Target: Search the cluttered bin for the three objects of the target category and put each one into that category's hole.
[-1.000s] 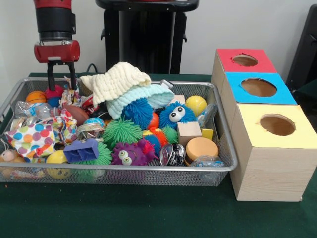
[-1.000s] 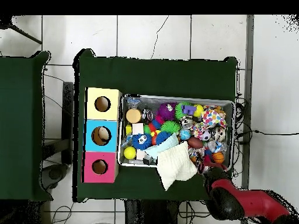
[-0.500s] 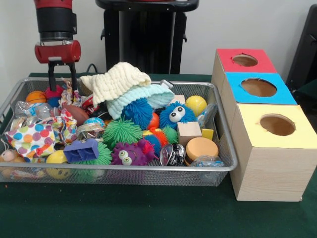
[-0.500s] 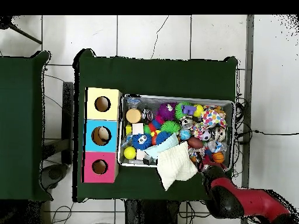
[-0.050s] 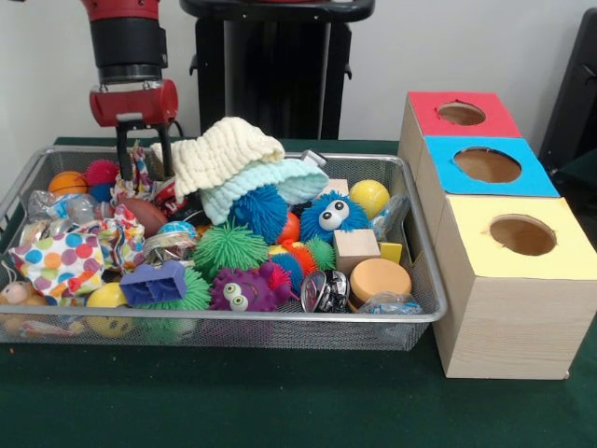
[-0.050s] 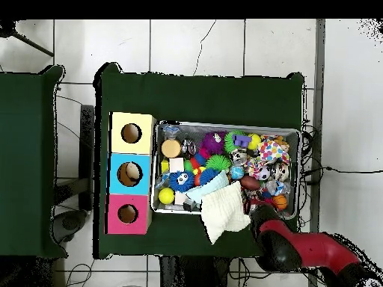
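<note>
My gripper [image 5: 144,174] hangs open over the back left part of the wire bin [image 5: 280,319], just left of the cream knitted cloth [image 5: 219,149]. A strip of patterned fabric [image 5: 142,177] shows between its fingers, and I cannot tell if they touch it. A pink spiky ball [image 5: 101,172] and an orange basketball [image 5: 67,182] lie to its left. The red [image 5: 462,114], blue [image 5: 485,165] and yellow [image 5: 520,235] hole boxes stand right of the bin. In the overhead view the red arm [image 6: 299,250] covers the gripper at the bin's lower right corner.
The bin is packed: light blue cloth [image 5: 270,179], blue spiky ball with eyes [image 5: 331,215], green spiky ball [image 5: 229,247], purple spiky toy [image 5: 244,289], polka-dot cloth [image 5: 61,261], brown football [image 5: 145,215], yellow ball [image 5: 369,196], wooden cube [image 5: 355,248].
The gripper has shifted right in the front view, from above the pink spiky ball to beside the cream cloth, still open. The objects in the bin have not moved.
</note>
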You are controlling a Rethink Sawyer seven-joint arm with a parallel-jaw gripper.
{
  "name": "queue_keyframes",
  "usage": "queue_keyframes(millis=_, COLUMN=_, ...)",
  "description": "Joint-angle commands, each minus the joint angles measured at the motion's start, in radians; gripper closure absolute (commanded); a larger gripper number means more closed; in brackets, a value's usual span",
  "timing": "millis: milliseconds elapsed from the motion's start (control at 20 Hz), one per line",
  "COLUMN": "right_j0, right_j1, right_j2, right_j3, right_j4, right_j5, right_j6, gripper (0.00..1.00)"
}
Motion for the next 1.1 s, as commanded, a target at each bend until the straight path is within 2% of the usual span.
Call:
queue_keyframes(millis=50, right_j0=0.045, right_j1=0.008, right_j2=0.014, right_j3=-0.002, right_j4=0.056, right_j5=0.051, right_j6=0.095, gripper=0.00)
queue_keyframes(millis=550, right_j0=-0.009, right_j1=0.007, right_j2=0.013, right_j3=0.008, right_j4=0.039, right_j5=0.084, right_j6=0.053, gripper=0.00)
queue_keyframes(millis=800, right_j0=-0.042, right_j1=-0.001, right_j2=0.004, right_j3=0.017, right_j4=0.002, right_j5=0.105, right_j6=0.011, gripper=0.00)
queue_keyframes(millis=900, right_j0=-0.062, right_j1=-0.008, right_j2=0.025, right_j3=0.014, right_j4=0.002, right_j5=0.130, right_j6=-0.013, gripper=0.00)
queue_keyframes(millis=1100, right_j0=-0.056, right_j1=0.001, right_j2=0.012, right_j3=0.008, right_j4=-0.015, right_j5=0.122, right_j6=-0.017, gripper=0.00)
